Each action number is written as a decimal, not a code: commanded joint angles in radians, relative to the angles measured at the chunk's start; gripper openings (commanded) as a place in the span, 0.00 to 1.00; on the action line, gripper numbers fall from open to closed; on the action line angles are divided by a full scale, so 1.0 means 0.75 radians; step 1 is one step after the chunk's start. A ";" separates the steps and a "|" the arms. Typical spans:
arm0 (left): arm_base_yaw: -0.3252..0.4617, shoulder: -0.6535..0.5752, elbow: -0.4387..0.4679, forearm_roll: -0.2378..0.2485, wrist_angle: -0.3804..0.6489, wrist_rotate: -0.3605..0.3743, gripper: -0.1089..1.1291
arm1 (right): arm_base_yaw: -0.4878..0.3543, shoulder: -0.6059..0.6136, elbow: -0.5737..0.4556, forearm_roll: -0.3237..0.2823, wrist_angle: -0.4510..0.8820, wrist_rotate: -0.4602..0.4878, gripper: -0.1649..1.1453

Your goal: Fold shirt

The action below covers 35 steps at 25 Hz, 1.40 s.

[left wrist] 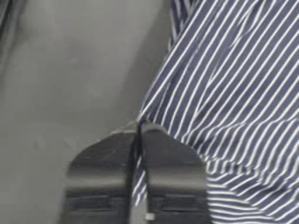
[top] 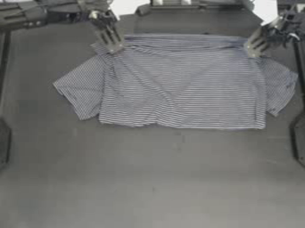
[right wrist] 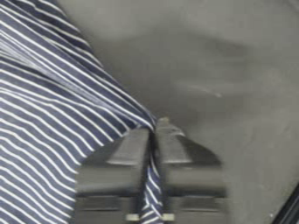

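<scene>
Both pairs of jaws are pressed together on cloth: the left gripper [top: 112,46] pinches the far left corner of the soft T-shirt with fine navy-and-white stripes [top: 179,82], and the right gripper [top: 255,48] pinches the far right corner, a sliver of striped fabric showing between the dark jaws in each wrist view. From those two held corners the shirt spreads toward the near side of the dark grey counter [top: 149,178], lying in its upper middle with a short sleeve fanned out to either side. The body looks like it has been doubled over once, its near edge fairly straight, though the surface is rumpled with diagonal creases and I can't see the collar. By my reckoning the fold is only begun: sleeves are yet to be tucked in and the body needs further folding.
</scene>
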 commanded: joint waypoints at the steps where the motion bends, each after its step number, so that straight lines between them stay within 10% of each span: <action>1: 0.000 -0.033 -0.076 -0.051 0.033 0.000 0.80 | 0.020 -0.039 -0.047 0.033 0.000 0.004 0.86; 16: -0.053 -0.241 -0.022 -0.057 0.037 -0.057 0.72 | 0.131 -0.333 -0.055 0.200 0.205 0.010 0.89; 35: -0.223 -0.677 0.425 -0.053 -0.090 -0.327 0.72 | 0.276 -0.626 0.127 0.362 0.462 0.192 0.89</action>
